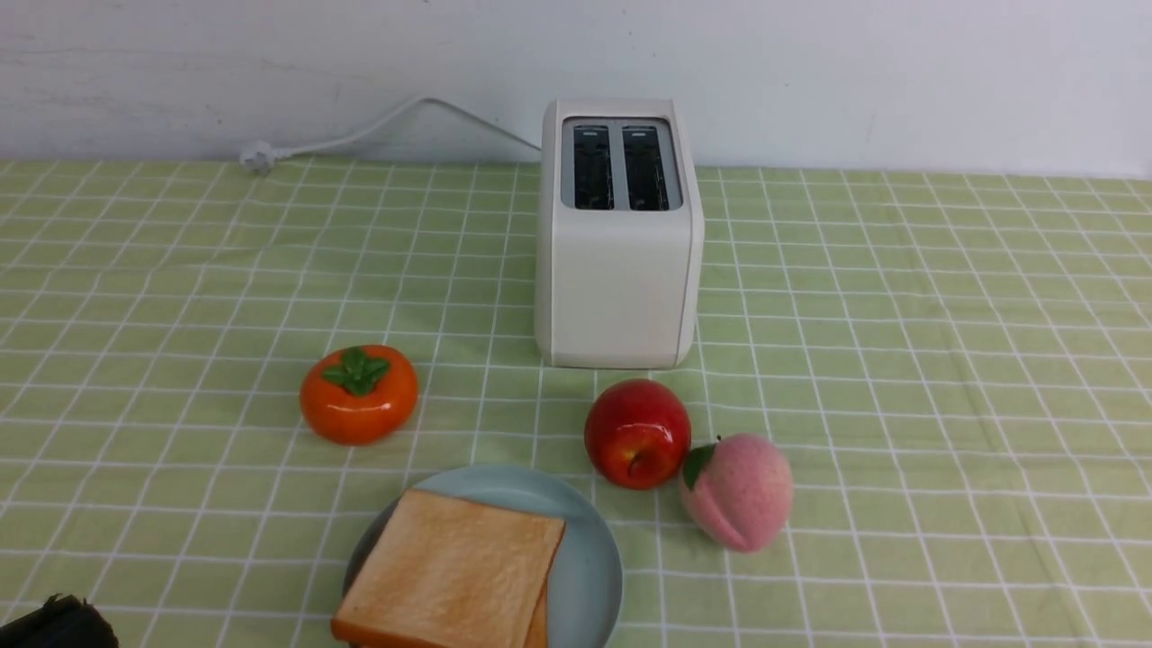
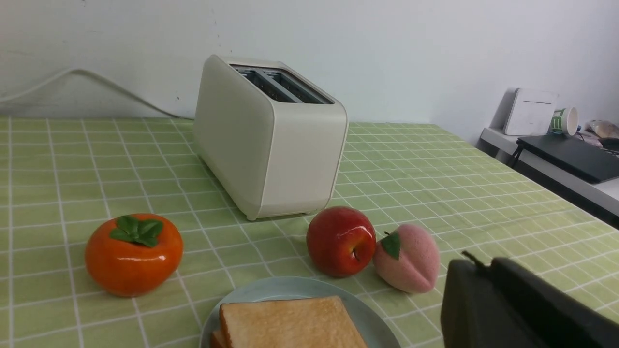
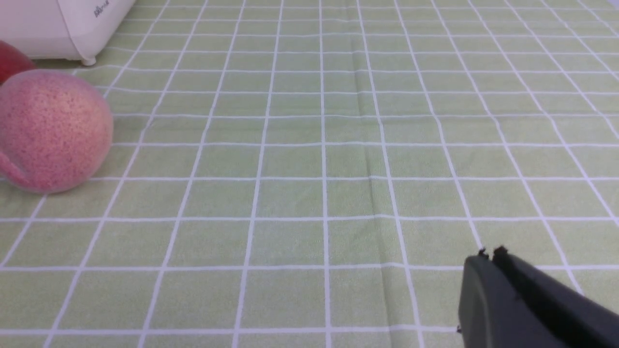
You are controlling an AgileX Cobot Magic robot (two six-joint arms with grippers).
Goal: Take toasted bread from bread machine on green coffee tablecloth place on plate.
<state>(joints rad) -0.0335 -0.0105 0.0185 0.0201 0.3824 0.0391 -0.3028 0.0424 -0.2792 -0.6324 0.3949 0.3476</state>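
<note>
Orange persimmon (image 1: 358,394), red apple (image 1: 637,433), peach (image 1: 740,491) ring plate (image 1: 589,558)

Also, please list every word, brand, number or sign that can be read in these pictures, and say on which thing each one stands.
Small grey brand mark on the side of the white toaster, right wrist view: too blurred to read.
Green marking on the white mug on the side desk, left wrist view: only partly visible, not readable.
White box beside the mug: no readable text.
Toast slices, plate, fruits, tablecloth: no text.
</note>
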